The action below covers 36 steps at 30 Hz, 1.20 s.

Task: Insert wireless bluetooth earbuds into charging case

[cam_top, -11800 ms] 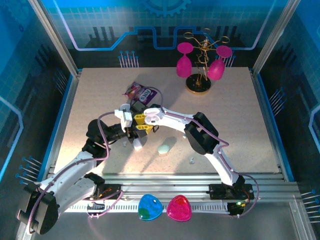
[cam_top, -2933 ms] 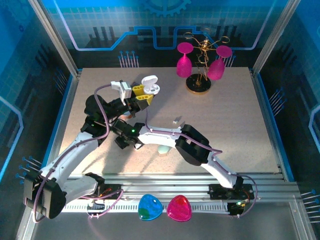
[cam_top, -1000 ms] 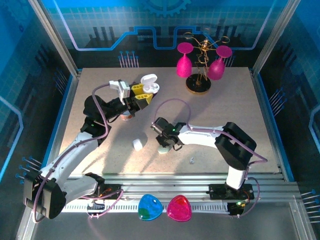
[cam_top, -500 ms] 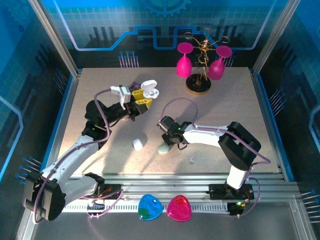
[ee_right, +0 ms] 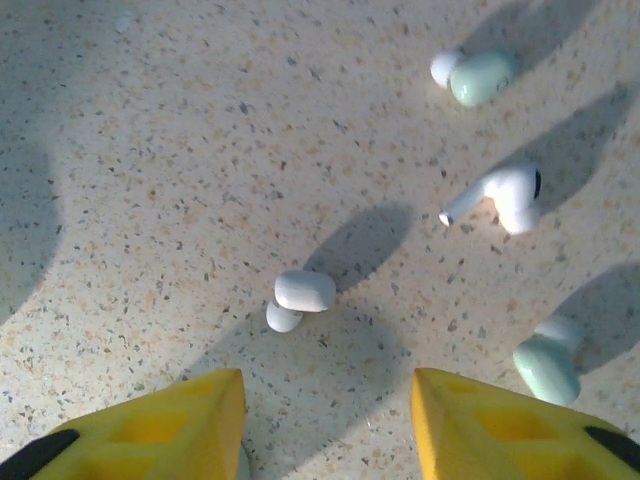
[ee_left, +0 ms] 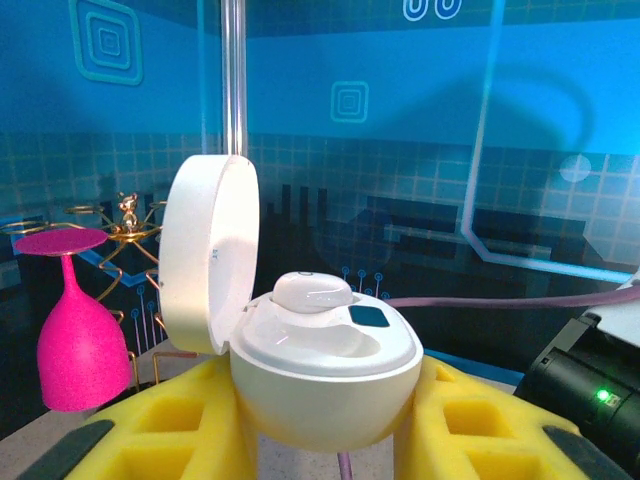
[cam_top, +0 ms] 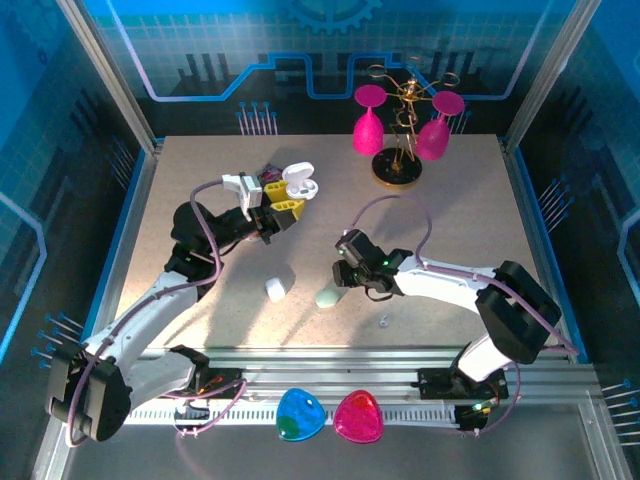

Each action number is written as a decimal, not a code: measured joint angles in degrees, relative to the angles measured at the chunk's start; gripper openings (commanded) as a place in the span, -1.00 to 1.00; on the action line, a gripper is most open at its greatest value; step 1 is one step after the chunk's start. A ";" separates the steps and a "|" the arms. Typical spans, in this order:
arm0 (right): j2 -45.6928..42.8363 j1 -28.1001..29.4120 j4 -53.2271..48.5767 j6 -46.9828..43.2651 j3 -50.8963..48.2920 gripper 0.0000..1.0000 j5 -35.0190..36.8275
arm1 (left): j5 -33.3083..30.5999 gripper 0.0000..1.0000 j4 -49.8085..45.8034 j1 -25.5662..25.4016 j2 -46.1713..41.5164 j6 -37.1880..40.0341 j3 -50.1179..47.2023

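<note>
My left gripper (ee_left: 325,400) is shut on an open white charging case (ee_left: 320,370), held up off the table with its lid (ee_left: 205,255) swung back. One white earbud (ee_left: 312,290) sits in the case's far socket; the near socket looks bare. From above, the case (cam_top: 298,180) hangs over the back left of the table in the left gripper (cam_top: 282,197). My right gripper (ee_right: 328,378) is open, low over the table, nothing between its yellow fingers (ee_right: 200,415). Just ahead lies a stemless white earbud (ee_right: 300,295); a stemmed white earbud (ee_right: 500,195) lies further right. From above, the right gripper (cam_top: 343,278) is mid-table.
Two mint earbuds (ee_right: 480,78) (ee_right: 545,368) lie near the white ones. A shut white case (cam_top: 275,289) and a mint case (cam_top: 328,296) rest on the table. Pink glasses on a gold rack (cam_top: 400,130) stand at the back. A purple packet (cam_top: 268,172) lies behind the left gripper.
My right arm has swung to the right and its jaws have opened wider. The left gripper has shifted slightly with the open case.
</note>
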 measured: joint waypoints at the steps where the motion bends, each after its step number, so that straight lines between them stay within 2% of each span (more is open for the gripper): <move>1: 0.33 -0.37 0.59 1.01 -0.37 -0.11 -1.05 | 0.00 -0.57 0.20 0.00 0.04 0.00 -0.07; 8: 4.87 -0.85 5.40 4.17 -0.55 -0.19 -4.87 | 0.00 -0.57 0.50 0.00 0.50 0.00 -0.33; 19: 11.13 -1.62 9.01 4.15 2.49 -0.23 -7.10 | 0.00 -0.57 0.37 0.00 0.50 0.46 -0.35; 30: 14.56 -1.60 6.49 1.42 7.06 -0.20 -6.73 | -0.02 -0.57 0.35 0.00 0.50 1.51 -0.37; 36: 14.86 -1.53 3.69 -3.06 10.10 -0.10 -2.10 | -0.11 -0.57 0.35 0.00 0.48 1.57 -0.90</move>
